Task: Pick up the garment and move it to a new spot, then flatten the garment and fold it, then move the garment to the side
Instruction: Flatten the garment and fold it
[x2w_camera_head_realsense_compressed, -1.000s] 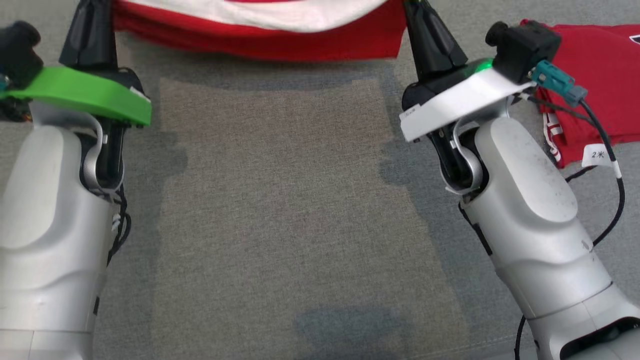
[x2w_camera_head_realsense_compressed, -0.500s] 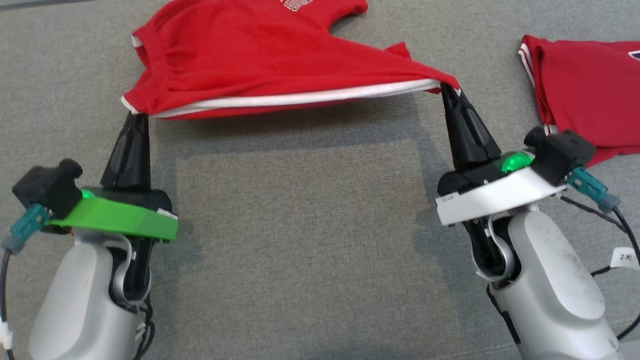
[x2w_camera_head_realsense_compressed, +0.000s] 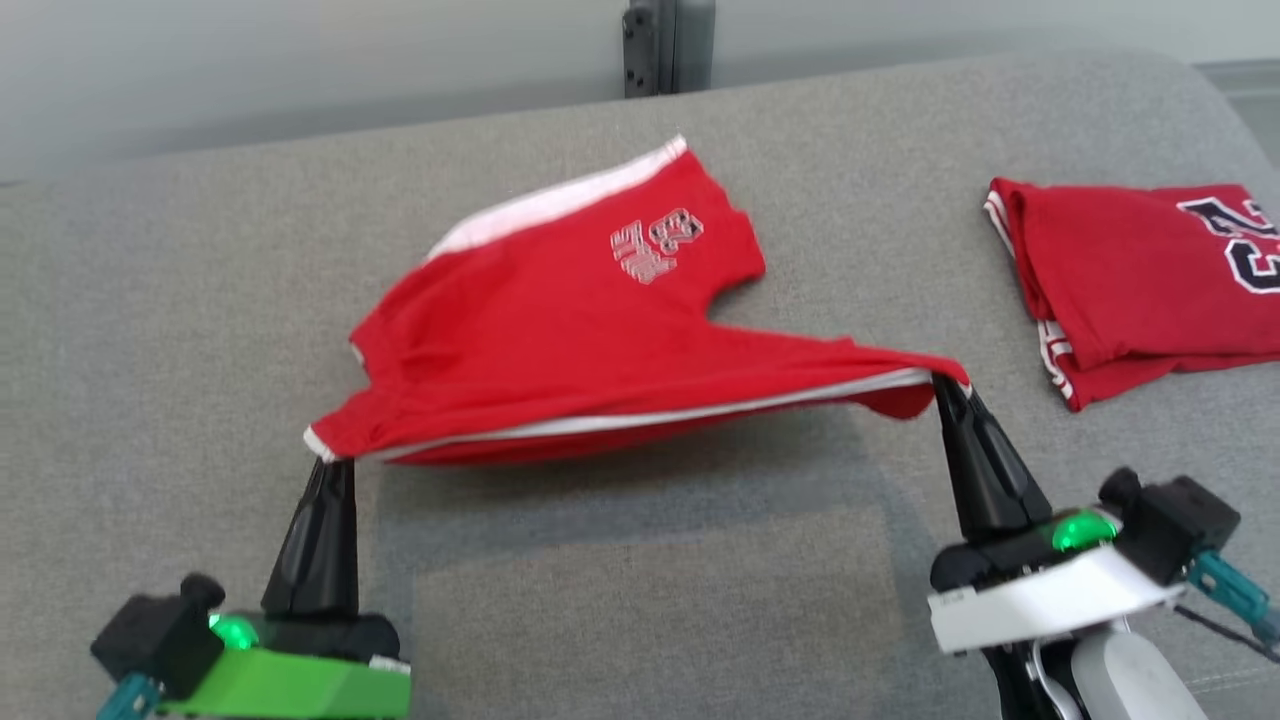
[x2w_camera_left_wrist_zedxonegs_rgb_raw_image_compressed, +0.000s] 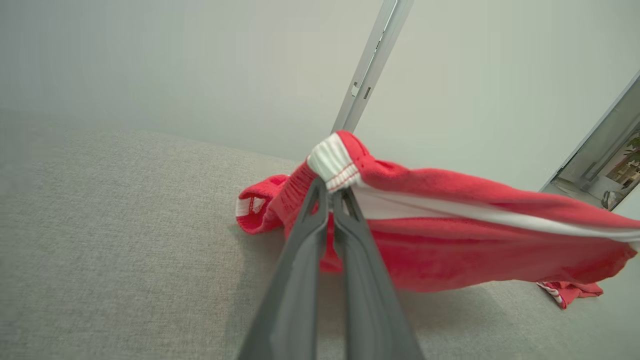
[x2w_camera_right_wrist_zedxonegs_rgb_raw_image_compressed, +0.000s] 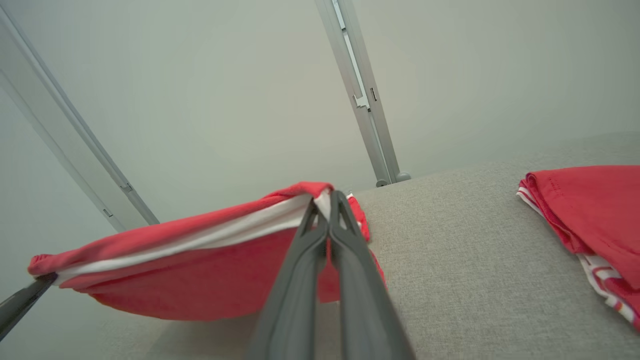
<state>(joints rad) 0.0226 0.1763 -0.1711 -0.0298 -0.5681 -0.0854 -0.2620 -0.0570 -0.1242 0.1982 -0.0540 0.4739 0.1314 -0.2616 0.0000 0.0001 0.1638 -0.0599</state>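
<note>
Red white-trimmed garment (x2w_camera_head_realsense_compressed: 560, 350), near edge lifted, far part on grey surface

Head view high, angled down, wrist views low, close along jaws — sharing the garment (x2w_camera_head_realsense_compressed: 560, 330)

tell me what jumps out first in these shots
The red shorts hang stretched between the left pincer and the right pincer, each shut on a corner, their far part resting on the grey cushion. A folded red jersey lies apart to the right.
</note>
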